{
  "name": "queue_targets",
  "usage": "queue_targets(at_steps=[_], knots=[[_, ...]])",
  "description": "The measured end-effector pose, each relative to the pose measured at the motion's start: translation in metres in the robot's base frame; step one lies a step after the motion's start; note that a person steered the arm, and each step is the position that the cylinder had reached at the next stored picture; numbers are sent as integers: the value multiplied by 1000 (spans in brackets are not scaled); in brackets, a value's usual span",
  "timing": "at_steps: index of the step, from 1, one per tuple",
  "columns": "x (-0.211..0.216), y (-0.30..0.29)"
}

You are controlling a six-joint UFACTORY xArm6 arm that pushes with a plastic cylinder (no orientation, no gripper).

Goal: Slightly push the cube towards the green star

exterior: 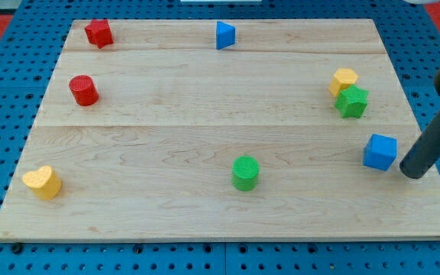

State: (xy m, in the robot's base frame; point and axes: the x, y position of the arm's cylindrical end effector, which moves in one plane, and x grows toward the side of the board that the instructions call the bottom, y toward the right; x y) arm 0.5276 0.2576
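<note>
A blue cube [380, 151] sits on the wooden board [205, 221] at the view's right. A green star [351, 101] lies above it and slightly to the left, touching a yellow hexagonal block [344, 80]. My tip [412, 173] is just to the right of the blue cube and a little lower, with a small gap between them. The dark rod slants up toward the view's right edge.
A green cylinder [245, 172] stands at the bottom middle. A yellow heart [43, 182] is at the bottom left. A red cylinder [83, 90] and a red star [98, 33] are at the left. A blue triangular block [224, 35] is at the top middle.
</note>
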Motion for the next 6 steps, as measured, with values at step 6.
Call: queue_targets(at_steps=[6], knots=[[-24, -28]])
